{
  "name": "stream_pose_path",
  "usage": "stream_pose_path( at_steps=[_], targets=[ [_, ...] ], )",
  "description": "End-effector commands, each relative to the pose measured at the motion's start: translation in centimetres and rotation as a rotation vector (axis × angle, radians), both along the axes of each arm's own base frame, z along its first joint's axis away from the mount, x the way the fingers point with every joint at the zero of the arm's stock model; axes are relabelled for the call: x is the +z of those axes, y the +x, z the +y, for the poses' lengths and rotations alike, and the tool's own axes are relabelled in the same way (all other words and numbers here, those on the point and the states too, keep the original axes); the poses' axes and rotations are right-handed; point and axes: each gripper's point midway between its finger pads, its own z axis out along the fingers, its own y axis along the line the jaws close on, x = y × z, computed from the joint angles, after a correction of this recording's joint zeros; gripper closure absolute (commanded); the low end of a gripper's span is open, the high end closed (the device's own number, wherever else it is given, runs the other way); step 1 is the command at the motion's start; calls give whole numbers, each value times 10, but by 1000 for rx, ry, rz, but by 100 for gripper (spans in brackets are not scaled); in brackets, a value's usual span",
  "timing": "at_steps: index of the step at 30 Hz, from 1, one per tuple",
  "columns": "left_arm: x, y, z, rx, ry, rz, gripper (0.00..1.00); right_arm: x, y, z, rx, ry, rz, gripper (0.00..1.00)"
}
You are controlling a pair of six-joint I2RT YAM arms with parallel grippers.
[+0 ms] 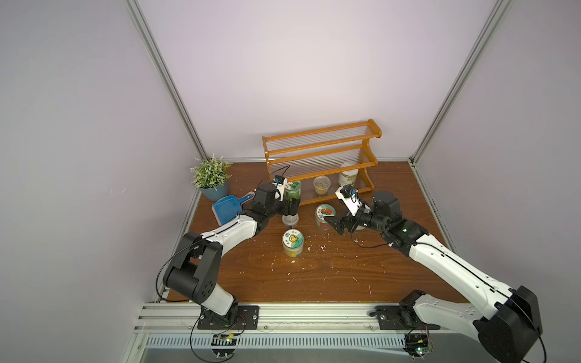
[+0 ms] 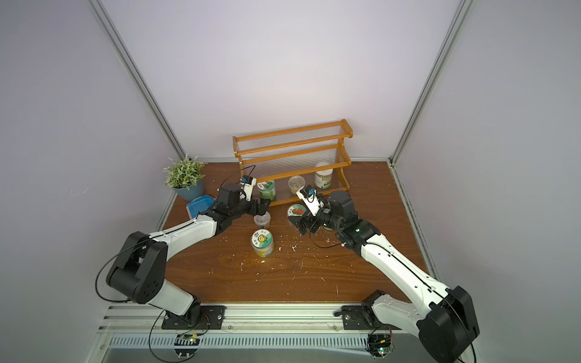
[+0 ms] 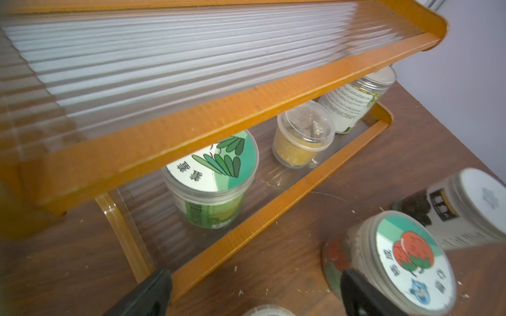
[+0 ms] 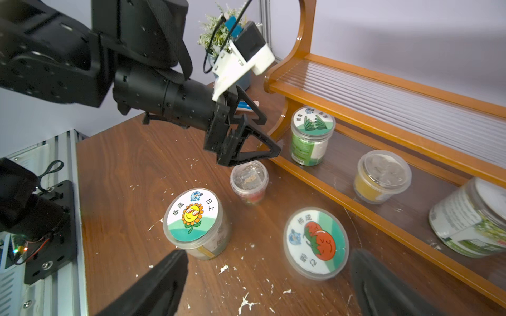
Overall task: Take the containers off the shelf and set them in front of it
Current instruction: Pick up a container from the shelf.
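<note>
Orange-brown shelf with clear ribbed panels, leaf jar green with green-white lid, cup yellow, tomato jar lid red on white and teal, sunflower jar lid yellow on white, pot blue, table dark wood-grain flecked white.

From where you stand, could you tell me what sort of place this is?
Probably a robot lab test cell: silver aluminium corner posts framing plain walls, a grooved metal mounting rail, and an orange-brown wooden stepped shelf.

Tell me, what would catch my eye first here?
The orange wooden shelf stands at the back, three containers on its lowest tier. In front, a sunflower jar and a tomato jar sit on the table, and the left tool hangs open by the green-lidded jar.
</note>
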Motion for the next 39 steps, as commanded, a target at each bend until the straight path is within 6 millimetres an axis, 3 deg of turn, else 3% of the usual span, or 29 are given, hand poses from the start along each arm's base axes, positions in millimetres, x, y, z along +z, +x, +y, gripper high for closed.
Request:
stream_pose_path(
  at_steps=[1, 9, 18, 27, 39],
  targets=[
    [14, 20, -7, 47, 18, -88, 0, 6, -8, -11, -7, 10, 55, 1],
    [-3, 48, -6, 158, 106, -96, 0, 11, -7, -26, -46, 22, 43, 1],
    [-9, 63, 8, 279, 137, -112, 0, 13, -5, -32, -58, 34, 35, 1],
    [-19, 73, -12, 217, 102, -83, 0, 16, -4, -35, -59, 54, 26, 1],
    [-25, 89, -10, 254, 118, -88, 0, 17, -5, -35, -53, 70, 26, 1]
  ],
)
